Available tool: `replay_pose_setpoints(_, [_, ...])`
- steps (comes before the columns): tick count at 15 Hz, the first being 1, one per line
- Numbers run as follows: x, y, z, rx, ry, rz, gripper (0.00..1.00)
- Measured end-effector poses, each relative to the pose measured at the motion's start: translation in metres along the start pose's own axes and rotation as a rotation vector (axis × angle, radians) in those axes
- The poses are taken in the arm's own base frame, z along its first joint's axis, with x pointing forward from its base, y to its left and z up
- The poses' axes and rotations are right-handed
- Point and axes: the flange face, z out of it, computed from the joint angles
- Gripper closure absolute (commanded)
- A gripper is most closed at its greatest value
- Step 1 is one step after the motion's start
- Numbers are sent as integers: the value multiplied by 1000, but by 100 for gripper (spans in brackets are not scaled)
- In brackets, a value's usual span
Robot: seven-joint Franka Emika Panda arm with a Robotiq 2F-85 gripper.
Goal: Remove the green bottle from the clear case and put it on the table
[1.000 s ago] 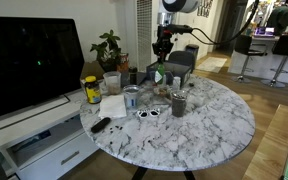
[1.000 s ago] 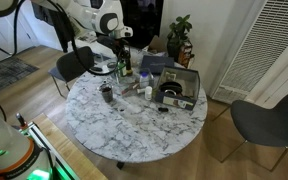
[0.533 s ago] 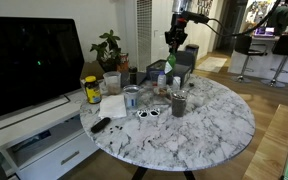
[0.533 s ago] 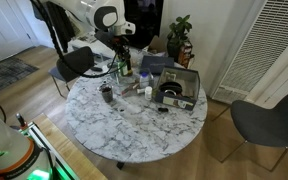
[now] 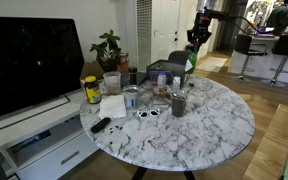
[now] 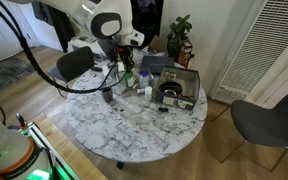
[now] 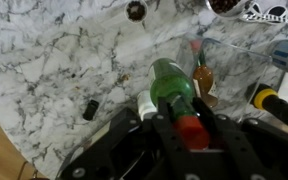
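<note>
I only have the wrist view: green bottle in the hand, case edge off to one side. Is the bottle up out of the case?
Observer: Yes. In an exterior view the green bottle hangs from the hand, higher than the clear case walls, touching nothing else.
Operator: What's behind it?
Observer: A dark chair back, beyond the table rim.
Operator: Anything tall nearby?
Observer: The dark tumbler stands on the marble, its top below the bottle.

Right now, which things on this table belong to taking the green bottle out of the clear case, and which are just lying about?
Part of the job: green bottle, gripped in the pincer; clear case; table.

Just lying about: yellow jar; dark tumbler; sunglasses; black remote.
</note>
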Motion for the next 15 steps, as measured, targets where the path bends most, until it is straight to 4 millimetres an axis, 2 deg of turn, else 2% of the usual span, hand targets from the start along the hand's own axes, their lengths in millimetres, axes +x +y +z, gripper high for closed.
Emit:
replay_pose_setpoints(3, [-2,34,15,-11,15,106,92])
replay_pose_setpoints(6, [-1,53,35,-21,25,183,92])
replay_pose_setpoints(15, [17,74,101,-46,69,324,92])
